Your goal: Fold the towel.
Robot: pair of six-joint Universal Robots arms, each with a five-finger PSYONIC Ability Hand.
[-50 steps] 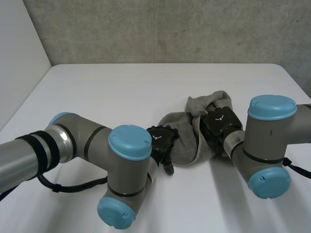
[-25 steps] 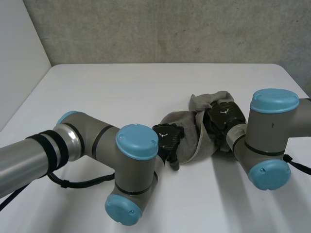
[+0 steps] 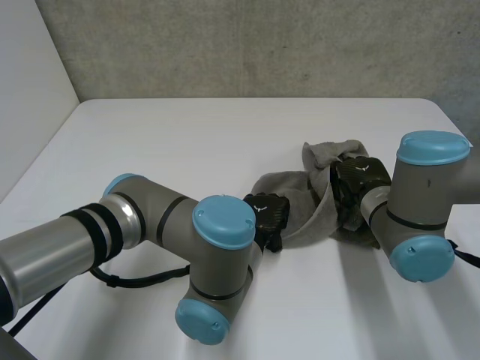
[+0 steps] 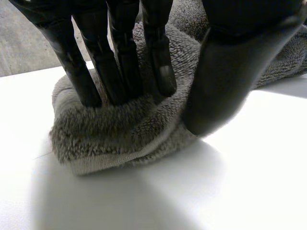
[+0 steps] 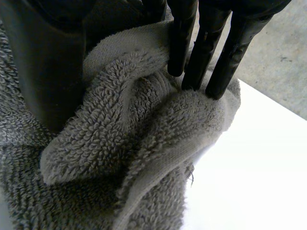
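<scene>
Roughly right of centre on the white table [image 3: 187, 142]: grey terry towel [image 3: 304, 202], bunched into a crumpled ridge, not flat. It lies between the two hands.

Left hand [image 3: 268, 216] at the towel's left end, low, on the cloth. Left arm [image 3: 150, 225] reaches across in front. Left wrist view: fingers [image 4: 120, 62] close together, tips dug into the top of a rolled edge of the towel [image 4: 105, 134]. Thumb [image 4: 225, 81] set against the other side of the same roll. Cloth clamped between thumb and fingers. Hem of the roll rests on the table [image 4: 230, 191].

Right hand [image 3: 361, 182] at the towel's right end, where the cloth stands up highest in a peak. Right arm [image 3: 420, 202] just beside it. Right wrist view: fingers [image 5: 211, 52] side by side, tips pressed onto a thick fold of towel [image 5: 144, 143]. Thumb [image 5: 43, 67] on the opposite face of the fold. Fold squeezed between them, with more cloth in loose layers under the palm.

Middle of the towel runs crumpled between the two grips. Cannot tell whether the right end is off the table.
</scene>
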